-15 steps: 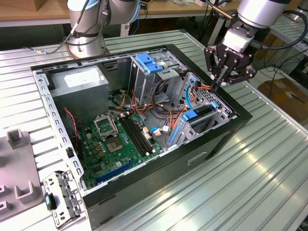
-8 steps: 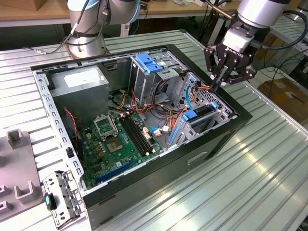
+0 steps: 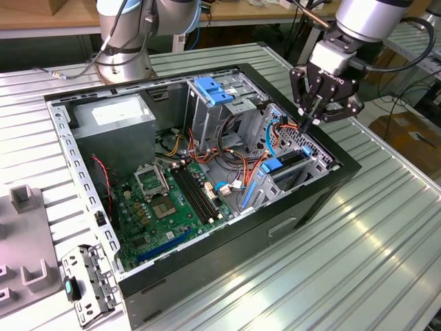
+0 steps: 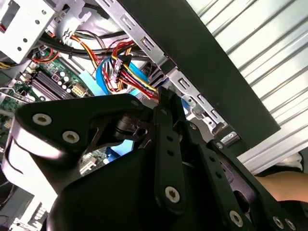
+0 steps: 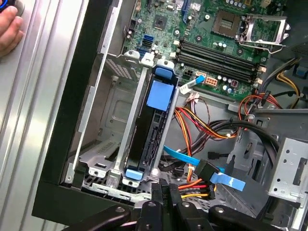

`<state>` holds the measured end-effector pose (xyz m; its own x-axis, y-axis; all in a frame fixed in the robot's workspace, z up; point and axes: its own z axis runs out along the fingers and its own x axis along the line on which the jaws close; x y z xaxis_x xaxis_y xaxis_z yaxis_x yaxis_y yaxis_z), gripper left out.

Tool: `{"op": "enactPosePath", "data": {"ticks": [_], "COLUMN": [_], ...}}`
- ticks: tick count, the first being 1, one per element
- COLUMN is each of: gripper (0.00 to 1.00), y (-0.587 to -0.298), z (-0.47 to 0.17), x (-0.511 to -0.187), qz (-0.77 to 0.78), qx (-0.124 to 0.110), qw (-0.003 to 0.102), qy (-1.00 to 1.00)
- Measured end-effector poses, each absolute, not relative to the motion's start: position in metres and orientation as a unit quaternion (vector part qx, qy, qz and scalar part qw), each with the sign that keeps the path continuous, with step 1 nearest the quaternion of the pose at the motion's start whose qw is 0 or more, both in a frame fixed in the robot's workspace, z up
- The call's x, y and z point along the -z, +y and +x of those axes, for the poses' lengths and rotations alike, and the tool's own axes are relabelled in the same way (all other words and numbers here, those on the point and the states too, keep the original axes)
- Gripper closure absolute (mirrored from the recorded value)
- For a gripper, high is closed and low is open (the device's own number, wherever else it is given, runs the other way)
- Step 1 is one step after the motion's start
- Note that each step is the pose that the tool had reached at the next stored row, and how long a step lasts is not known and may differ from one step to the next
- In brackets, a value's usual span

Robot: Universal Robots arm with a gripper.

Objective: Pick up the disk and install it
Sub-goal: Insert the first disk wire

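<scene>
**Disk stands in its bay, gripper holding a power connector over the bay's end**

At the exterior view's left, a grey fixture tray (image 3: 24, 227) lies on the ribbed table (image 3: 358, 234) beside the open computer case (image 3: 227, 255). Inside the case, going rightward, come the grey power supply box (image 3: 114, 118), the green motherboard (image 3: 172, 200), an upright drive cage (image 3: 212, 103) with a blue latch on top, then a tangle of orange, red and blue cables (image 3: 241, 165).

Further right, the disk (image 3: 288, 162) stands on edge in the drive bay (image 3: 313, 160) against the case wall. In the first wrist view it sits between the bay's metal guides, with blue rail ends showing and a blue tab over its upper edge.

Furthest right, the gripper (image 3: 304, 124) hangs over the bay's far end, its fingers pinched on the black connector of the red, orange and yellow power cable. Whether the tips touch the disk or the bay, I cannot tell from these angles.

The disk looks placed, so plugging the held power connector into it appears to be the step in hand. The connector should meet the disk's socket squarely and go straight in, clear of the cables just beside the bay. A skewed push could jam the connector.
</scene>
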<state>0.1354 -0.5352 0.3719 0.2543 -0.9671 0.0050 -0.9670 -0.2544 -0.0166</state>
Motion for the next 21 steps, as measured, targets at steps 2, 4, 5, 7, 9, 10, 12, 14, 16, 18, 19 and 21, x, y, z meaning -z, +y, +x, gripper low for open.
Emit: {"op": "enactPosePath", "data": {"ticks": [2, 4, 5, 7, 9, 10, 12, 14, 16, 18, 19, 21], "gripper": [0.83, 0.83, 0.83, 0.83, 0.83, 0.83, 0.83, 0.83, 0.83, 0.83, 0.83, 0.83], "y": [-0.535, -0.535, -0.535, -0.535, -0.535, -0.535, -0.551, -0.552, -0.555, -0.556, -0.556, -0.557], "z": [0.135, 0.135, 0.135, 0.135, 0.133, 0.126, 0.112, 0.112, 0.112, 0.112, 0.112, 0.111], "x": [-0.370, -0.369, -0.369, -0.367, -0.367, -0.362, -0.354, -0.351, -0.349, -0.349, -0.349, -0.349], "qz": [-0.777, -0.764, -0.758, -0.740, -0.738, -0.736, -0.728, -0.728, -0.727, -0.724, -0.722, -0.722], "qx": [0.007, 0.007, 0.007, 0.007, 0.008, 0.011, 0.010, 0.005, 0.003, 0.003, 0.003, 0.003], "qw": [0.005, 0.005, 0.005, 0.004, 0.005, 0.007, 0.008, 0.013, 0.016, 0.016, 0.016, 0.016], "qy": [0.630, 0.645, 0.652, 0.672, 0.674, 0.677, 0.685, 0.686, 0.687, 0.690, 0.691, 0.692]}}
